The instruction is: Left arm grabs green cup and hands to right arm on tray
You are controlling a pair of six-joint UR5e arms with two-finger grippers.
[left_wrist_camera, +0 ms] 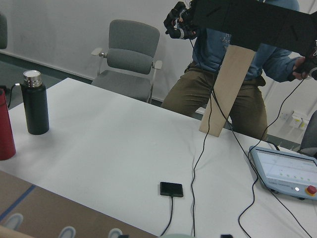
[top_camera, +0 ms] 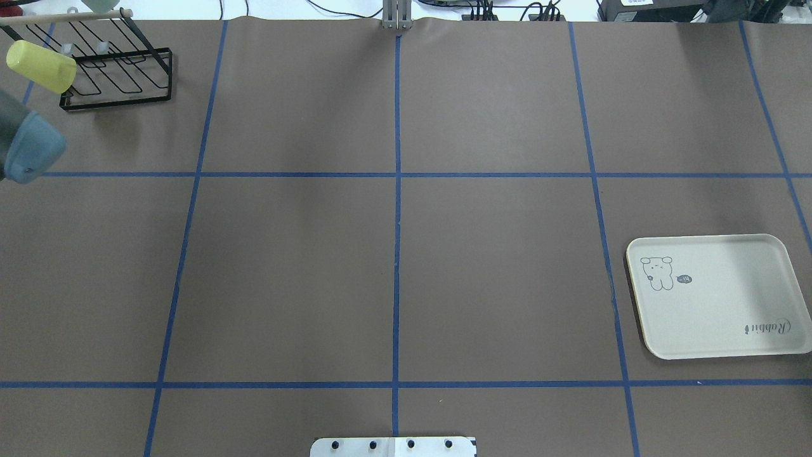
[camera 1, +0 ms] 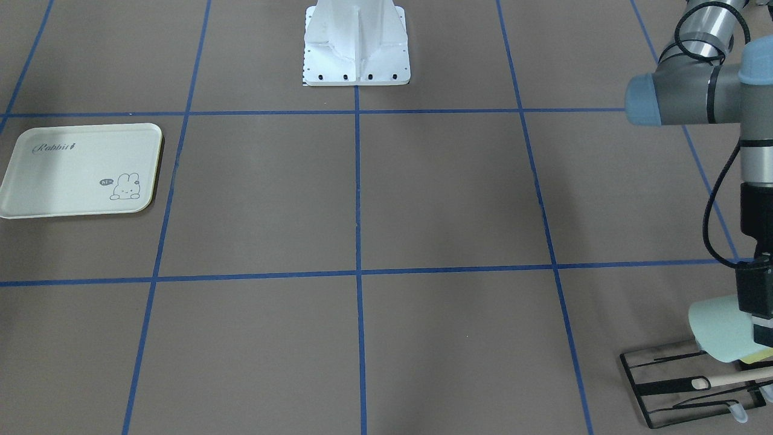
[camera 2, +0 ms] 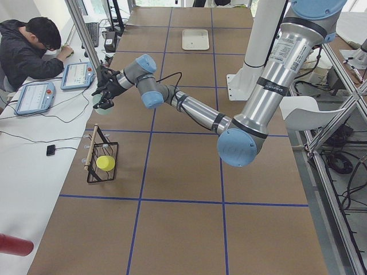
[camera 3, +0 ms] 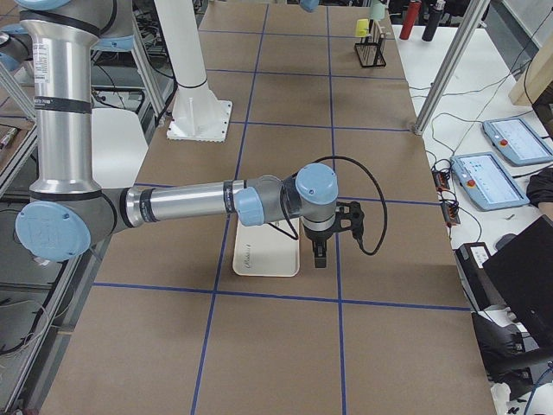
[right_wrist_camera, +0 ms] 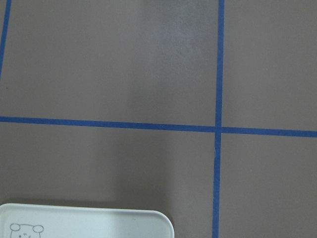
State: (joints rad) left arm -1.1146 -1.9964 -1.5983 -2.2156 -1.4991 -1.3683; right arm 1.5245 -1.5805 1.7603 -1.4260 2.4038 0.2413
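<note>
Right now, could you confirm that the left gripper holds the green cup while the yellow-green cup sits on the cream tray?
Not quite. The yellow-green cup is on the black wire rack, not on the tray, as the overhead exterior view shows. The left gripper does hold the green cup.

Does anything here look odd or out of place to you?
Nothing looks spilled or broken. The one odd sight is the green cup: it hangs in the air tipped on its side, held by the left gripper near the black wire rack. A yellow-green cup also sits on that rack.
</note>
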